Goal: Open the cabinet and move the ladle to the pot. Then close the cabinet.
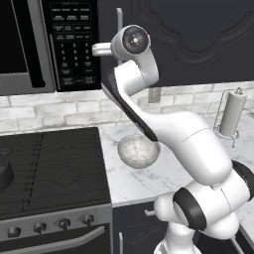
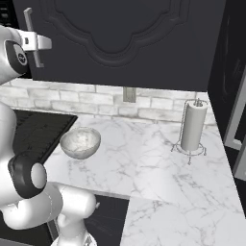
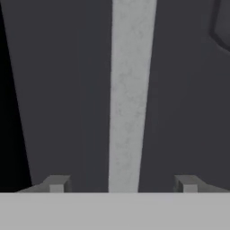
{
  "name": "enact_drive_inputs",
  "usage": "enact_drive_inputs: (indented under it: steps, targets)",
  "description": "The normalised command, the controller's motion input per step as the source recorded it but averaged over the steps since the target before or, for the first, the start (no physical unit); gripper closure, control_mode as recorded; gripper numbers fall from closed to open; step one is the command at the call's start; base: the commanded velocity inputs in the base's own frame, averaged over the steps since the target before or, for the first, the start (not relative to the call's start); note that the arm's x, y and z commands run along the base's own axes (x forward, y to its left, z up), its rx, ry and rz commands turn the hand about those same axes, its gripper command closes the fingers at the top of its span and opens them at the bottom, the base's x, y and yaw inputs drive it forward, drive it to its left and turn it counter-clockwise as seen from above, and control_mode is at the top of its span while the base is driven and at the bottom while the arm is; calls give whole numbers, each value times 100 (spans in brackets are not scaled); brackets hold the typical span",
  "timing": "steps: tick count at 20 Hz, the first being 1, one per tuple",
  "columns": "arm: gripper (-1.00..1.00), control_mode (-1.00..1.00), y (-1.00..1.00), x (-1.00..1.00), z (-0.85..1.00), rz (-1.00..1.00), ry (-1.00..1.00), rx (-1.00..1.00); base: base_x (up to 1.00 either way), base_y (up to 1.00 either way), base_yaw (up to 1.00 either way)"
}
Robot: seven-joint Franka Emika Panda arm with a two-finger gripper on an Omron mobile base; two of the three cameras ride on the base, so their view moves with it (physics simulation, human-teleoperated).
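1. The gripper (image 3: 121,184) stands open, its two finger tips set wide apart at the bottom of the hand view with the handle (image 3: 130,94) running up between them; nothing is gripped yet.
2. The cabinet (image 1: 198,39) fills the upper right of the left base view and the upper middle of the right base view; its door is shut. Being a hinged panel, it should swing stiffly on an arc, so the pull likely has to follow that arc.
3. The arm (image 1: 163,124) rises from the lower right of the left base view, bends past the bowl (image 1: 138,151) and ends at upper centre with the hand level and pointed at the door's left edge.
4. The pot (image 1: 4,173) shows at the left edge of that view, on the stove.
5. The handle is a rigid silver bar, smooth and probably slippery; its lower stretch, between the finger tips, looks the best hold.
6. The ladle is presumably behind the door.
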Motion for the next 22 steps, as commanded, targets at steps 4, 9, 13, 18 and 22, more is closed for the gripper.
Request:
enact_drive_inputs:
  steps: [4, 9, 13, 18, 22]
  targets:
    - [100, -100, 0, 52, 0, 0, 0, -1, 0, 0, 0]
    - [100, -100, 0, 7, 0, 1, -12, -1, 0, 0, 0]
    - [100, -100, 0, -55, 0, 0, -43, -7, 0, 0, 0]
    - [100, -100, -1, -95, 0, 0, -65, -14, 0, 0, 0]
    - [100, -100, -22, -97, 6, 0, -44, -2, 0, 0, 0]
